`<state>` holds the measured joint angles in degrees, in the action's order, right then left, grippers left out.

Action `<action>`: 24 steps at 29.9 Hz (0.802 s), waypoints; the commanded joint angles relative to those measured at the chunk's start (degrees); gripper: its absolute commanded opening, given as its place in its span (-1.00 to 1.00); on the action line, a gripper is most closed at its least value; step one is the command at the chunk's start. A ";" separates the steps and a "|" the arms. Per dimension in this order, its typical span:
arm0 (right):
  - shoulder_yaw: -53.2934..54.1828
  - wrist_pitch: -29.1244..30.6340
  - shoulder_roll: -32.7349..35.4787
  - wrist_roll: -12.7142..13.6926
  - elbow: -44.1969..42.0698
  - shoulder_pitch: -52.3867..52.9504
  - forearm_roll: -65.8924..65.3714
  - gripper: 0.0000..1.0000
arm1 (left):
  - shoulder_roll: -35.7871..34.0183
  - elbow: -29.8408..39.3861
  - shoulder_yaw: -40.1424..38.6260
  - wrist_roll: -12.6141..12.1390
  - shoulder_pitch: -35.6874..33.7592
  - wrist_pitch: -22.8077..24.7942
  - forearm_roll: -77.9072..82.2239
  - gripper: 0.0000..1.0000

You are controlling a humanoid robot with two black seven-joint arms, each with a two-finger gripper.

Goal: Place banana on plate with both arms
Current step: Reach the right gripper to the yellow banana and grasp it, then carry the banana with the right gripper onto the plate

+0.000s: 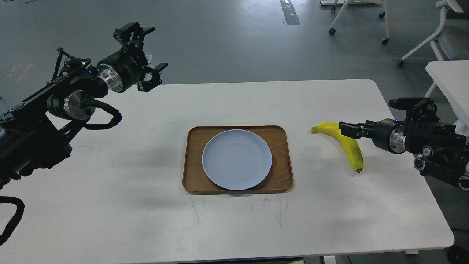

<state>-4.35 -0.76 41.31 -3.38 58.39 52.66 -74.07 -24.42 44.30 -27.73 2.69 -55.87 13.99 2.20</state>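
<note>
The yellow banana (354,156) lies on the white table (146,205), right of the tray, dark tip toward me. The pale blue-grey plate (237,159) sits empty on the brown wooden tray (283,161) at the table's middle. My right gripper (346,130) comes in low from the right and its dark fingers overlap the banana's upper middle; they are seen side-on and I cannot tell them apart. My left gripper (157,47) is open and empty, held high over the table's far left edge, well away from the plate.
A second white table (449,79) stands off the right edge. Wheeled chairs (361,16) stand on the grey floor behind. My left arm's thick links (69,102) hang over the table's left part.
</note>
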 commanded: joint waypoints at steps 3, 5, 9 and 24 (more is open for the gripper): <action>-1.36 -0.56 -2.98 0.13 -3.19 -1.25 -0.20 0.66 | -0.28 -0.01 -0.04 0.03 0.06 -0.01 -0.17 0.96; -2.68 -0.65 -3.78 0.13 -3.98 -1.16 -0.29 0.53 | -0.28 -0.01 -0.04 0.03 0.06 -0.19 -0.35 0.96; -5.05 -1.17 -5.36 0.13 -5.65 -1.16 -0.38 0.01 | -0.19 -0.10 -0.04 -0.06 0.14 -0.45 -0.44 0.96; -6.11 -10.14 -16.24 -5.41 -4.52 9.46 0.59 -1.00 | 0.95 -1.24 -0.48 -0.15 1.20 -0.54 -0.53 0.96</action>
<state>-10.47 -10.11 29.13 -8.17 53.11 58.24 -73.81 -23.57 43.21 -28.22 2.27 -54.87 13.65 1.66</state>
